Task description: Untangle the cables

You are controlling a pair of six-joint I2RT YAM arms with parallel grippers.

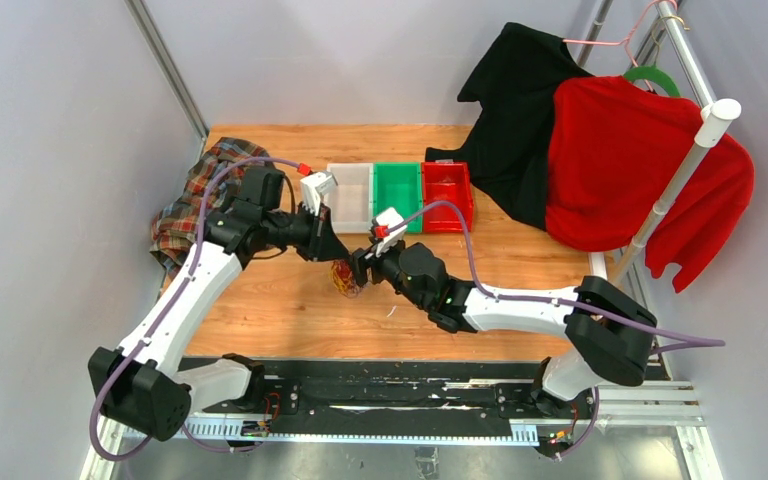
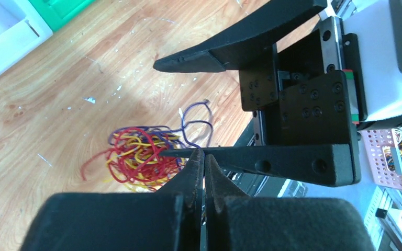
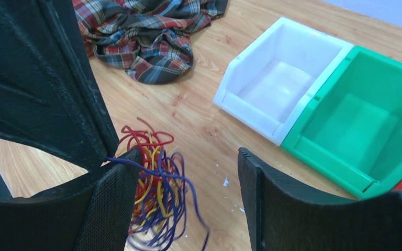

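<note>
The cables are a small tangle of red, yellow and purple wires hanging from my left gripper above the wooden table. In the left wrist view the tangle hangs just beyond my left gripper, whose fingers are pressed together, with a purple strand running to their tips. My left gripper is just above the tangle. My right gripper is open. The tangle sits against its left finger, and a purple strand stretches from there to the left gripper's tip. My right gripper is beside the tangle.
A plaid cloth lies at the table's left edge, also in the right wrist view. White, green and red bins stand in a row at the back. Black and red garments hang on a rack at right.
</note>
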